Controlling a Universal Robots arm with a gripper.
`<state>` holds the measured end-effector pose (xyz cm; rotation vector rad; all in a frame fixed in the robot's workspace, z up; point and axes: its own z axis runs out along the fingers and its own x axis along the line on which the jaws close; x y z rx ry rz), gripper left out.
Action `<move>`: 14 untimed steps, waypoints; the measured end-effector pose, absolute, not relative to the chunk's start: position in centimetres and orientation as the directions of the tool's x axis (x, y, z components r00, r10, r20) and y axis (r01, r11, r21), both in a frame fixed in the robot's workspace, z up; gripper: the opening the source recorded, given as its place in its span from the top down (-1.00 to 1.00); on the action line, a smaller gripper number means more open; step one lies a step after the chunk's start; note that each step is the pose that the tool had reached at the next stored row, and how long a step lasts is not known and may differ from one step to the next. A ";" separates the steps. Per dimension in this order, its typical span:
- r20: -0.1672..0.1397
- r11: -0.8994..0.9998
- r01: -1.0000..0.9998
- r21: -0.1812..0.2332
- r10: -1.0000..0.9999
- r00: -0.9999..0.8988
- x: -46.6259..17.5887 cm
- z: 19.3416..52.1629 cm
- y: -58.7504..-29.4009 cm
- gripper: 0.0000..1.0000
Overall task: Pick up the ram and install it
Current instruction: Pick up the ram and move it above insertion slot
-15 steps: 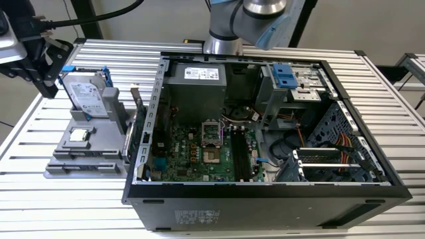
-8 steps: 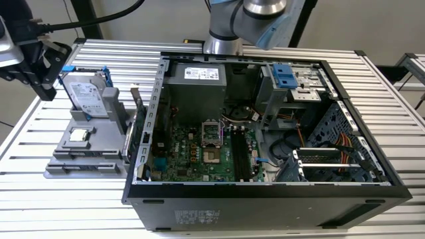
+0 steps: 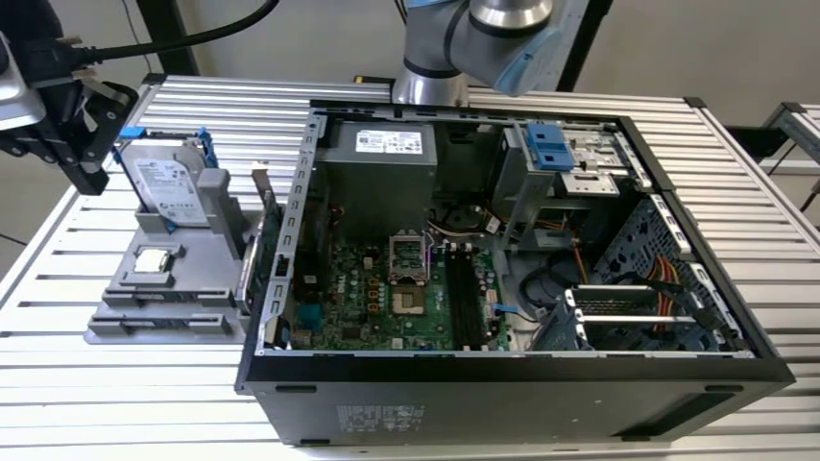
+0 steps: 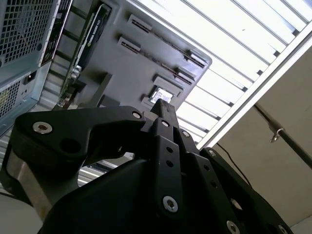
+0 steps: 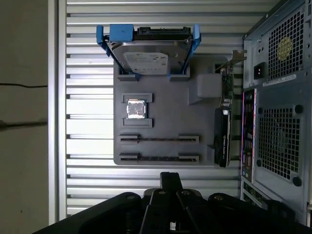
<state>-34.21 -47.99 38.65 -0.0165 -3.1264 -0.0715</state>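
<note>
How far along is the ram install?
Nothing looks done: the ram appears seated in the gray tray's long slots, and the motherboard's black slots look empty. The end effector hangs over that tray, carrying nothing. Pickup and install are left.

Arm point(image 3: 510, 29): brushed silver tube links, pale-blue joint cap, round silver base column. Gripper point(image 4: 161, 108): all matte black, angular linkage bars with silver screw heads and pivot pins, bare metal collar behind it. Thick black cable point(image 3: 192, 36) goes to the wrist end.
</note>
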 end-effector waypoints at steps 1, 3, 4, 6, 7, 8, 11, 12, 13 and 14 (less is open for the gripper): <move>0.015 0.999 0.011 0.046 0.010 -1.000 -34.2 38.6 -48.0 1.00; 0.015 0.999 0.011 0.046 0.010 -1.000 -34.2 38.6 -48.0 1.00; 0.015 0.999 0.011 0.046 0.010 -1.000 -34.2 38.6 -48.0 1.00; 0.015 0.999 0.011 0.046 0.010 -1.000 -34.2 38.6 -48.0 1.00; 0.015 0.999 0.011 0.046 0.010 -1.000 -34.2 38.6 -48.0 1.00; 0.015 0.999 0.010 0.046 0.009 -1.000 -34.2 38.6 -48.0 1.00; 0.015 0.999 0.000 0.046 -0.001 -1.000 -34.2 38.6 -48.0 1.00; 0.015 0.999 -0.005 0.046 -0.006 -1.000 -34.2 38.6 -48.0 1.00; 0.015 0.999 -0.010 0.046 -0.011 -1.000 -34.2 38.6 -48.0 1.00; 0.015 0.999 -0.015 0.046 -0.016 -1.000 -34.2 38.6 -48.0 1.00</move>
